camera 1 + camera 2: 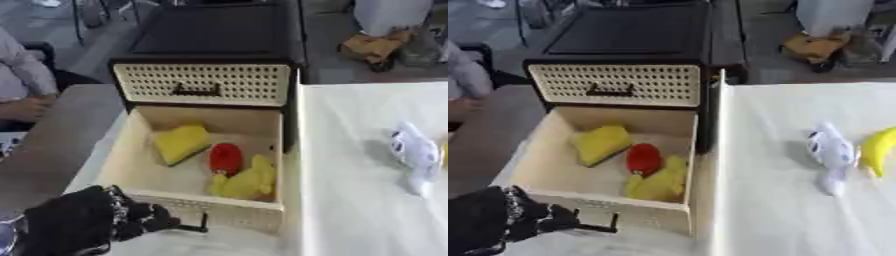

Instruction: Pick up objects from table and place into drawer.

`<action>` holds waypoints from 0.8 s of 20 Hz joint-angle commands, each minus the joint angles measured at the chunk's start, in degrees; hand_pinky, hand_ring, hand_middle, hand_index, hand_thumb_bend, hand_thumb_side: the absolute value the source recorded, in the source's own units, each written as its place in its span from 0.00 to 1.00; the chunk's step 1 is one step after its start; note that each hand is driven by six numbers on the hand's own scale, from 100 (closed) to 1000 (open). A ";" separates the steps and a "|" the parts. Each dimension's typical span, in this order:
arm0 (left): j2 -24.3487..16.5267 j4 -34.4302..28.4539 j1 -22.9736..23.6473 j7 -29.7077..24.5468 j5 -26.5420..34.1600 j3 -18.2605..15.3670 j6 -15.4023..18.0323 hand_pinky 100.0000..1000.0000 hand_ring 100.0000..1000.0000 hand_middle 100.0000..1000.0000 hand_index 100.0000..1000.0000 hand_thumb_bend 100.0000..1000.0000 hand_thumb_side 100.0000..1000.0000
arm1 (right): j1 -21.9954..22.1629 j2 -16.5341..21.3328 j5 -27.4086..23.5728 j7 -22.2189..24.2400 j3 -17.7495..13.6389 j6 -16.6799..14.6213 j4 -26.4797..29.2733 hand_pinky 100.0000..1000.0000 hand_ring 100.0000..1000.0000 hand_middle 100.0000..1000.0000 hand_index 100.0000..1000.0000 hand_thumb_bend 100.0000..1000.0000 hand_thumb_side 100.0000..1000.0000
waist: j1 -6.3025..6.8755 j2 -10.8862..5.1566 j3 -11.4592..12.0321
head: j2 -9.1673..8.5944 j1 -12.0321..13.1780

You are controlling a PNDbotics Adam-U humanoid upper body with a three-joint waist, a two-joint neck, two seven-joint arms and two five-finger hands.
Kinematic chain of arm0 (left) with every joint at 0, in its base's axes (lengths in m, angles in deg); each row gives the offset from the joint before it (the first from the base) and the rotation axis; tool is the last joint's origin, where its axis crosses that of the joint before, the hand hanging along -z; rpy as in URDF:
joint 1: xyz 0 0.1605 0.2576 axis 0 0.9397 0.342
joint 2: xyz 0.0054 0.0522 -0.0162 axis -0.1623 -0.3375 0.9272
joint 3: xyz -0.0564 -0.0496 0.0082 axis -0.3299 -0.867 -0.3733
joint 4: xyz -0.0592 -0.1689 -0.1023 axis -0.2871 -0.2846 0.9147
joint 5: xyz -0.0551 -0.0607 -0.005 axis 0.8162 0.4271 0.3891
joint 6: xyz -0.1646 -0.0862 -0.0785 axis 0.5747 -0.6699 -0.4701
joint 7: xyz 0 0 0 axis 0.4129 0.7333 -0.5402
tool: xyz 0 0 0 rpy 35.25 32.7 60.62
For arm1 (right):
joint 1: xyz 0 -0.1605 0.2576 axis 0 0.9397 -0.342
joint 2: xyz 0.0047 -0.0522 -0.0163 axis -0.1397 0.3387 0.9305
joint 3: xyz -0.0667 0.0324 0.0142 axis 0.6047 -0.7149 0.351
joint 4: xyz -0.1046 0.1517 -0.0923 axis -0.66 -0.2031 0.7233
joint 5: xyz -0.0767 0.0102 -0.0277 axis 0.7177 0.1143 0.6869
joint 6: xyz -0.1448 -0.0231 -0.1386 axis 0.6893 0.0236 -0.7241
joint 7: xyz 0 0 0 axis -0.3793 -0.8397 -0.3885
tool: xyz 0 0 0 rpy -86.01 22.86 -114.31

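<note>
My left hand point(83, 220) sits at the open drawer point(131, 150), fingers curled by its black handle point(197, 226); I cannot tell if they grip it. 3 items lie inside; a white toy point(830, 150) and yellow banana point(879, 146) rest on the desk point(798, 210).

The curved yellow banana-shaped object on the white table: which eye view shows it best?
The right eye view: there the curved yellow banana-shaped object shows nearly whole, beside the white toy on the white table. The left eye view shows only a yellow sliver at its right edge.
</note>
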 commanded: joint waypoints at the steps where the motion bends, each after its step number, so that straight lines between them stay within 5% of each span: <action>1: -0.87 -0.75 -0.54 -2.99 2.52 -0.91 -1.10 0.00 0.14 0.71 0.94 0.00 0.61 | -1.17 0.73 0.69 -0.23 -0.43 0.56 0.90 0.70 0.83 0.57 0.66 0.19 1.00 | -0.14 -0.85 -0.07 | -0.71 0.24; 16: -0.17 -0.75 -2.02 -18.19 14.31 -1.19 -8.53 0.00 0.13 0.74 0.97 0.00 0.65 | -1.26 -0.18 0.98 -1.04 -0.64 1.79 0.90 0.70 0.83 0.56 0.66 0.21 1.00 | -0.03 -0.75 -1.06 | -1.52 0.80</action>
